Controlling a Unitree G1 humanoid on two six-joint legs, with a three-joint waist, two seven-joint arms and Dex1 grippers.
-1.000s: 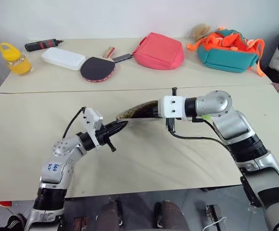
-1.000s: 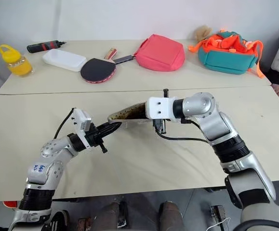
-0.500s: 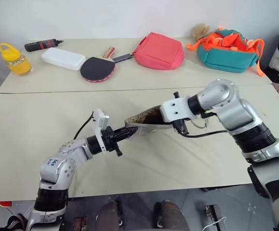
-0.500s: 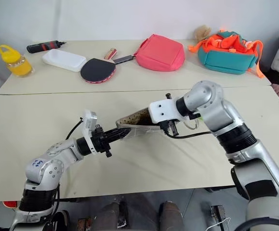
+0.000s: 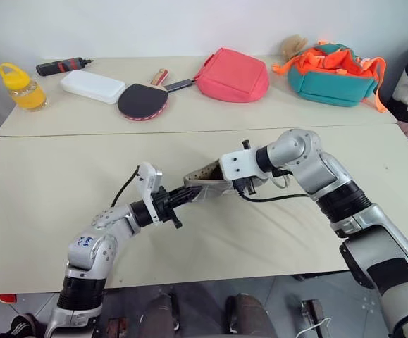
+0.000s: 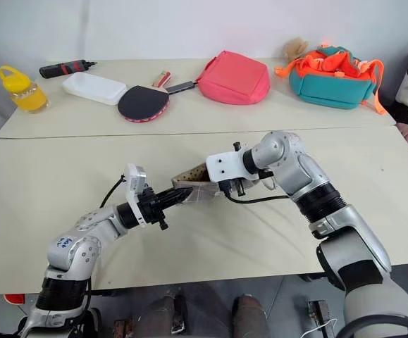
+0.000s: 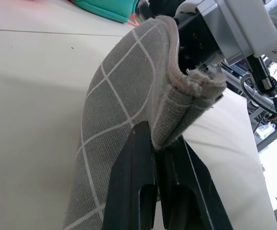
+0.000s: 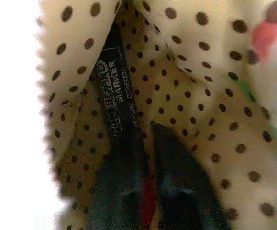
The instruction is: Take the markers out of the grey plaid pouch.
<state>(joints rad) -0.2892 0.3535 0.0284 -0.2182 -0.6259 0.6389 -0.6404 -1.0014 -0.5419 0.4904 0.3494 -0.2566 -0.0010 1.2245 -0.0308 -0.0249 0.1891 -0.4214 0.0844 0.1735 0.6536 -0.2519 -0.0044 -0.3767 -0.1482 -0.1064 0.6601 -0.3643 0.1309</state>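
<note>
Compared with a second ago, my right gripper (image 6: pixel 202 184) has tipped down into the mouth of the pouch (image 5: pixel 202 181), and both arms have drawn closer together. My left gripper (image 7: pixel 164 148) is clenched on the pouch's edge and holds it just above the desk (image 5: pixel 41 190), near its centre. Inside the dotted lining I see the black marker (image 8: pixel 115 98) lying at about 11 o'clock from my right fingers (image 8: pixel 176 163), whose jaws stand slightly parted around nothing yet. I judge the step is reaching in; next I must close on that marker and withdraw.
</note>
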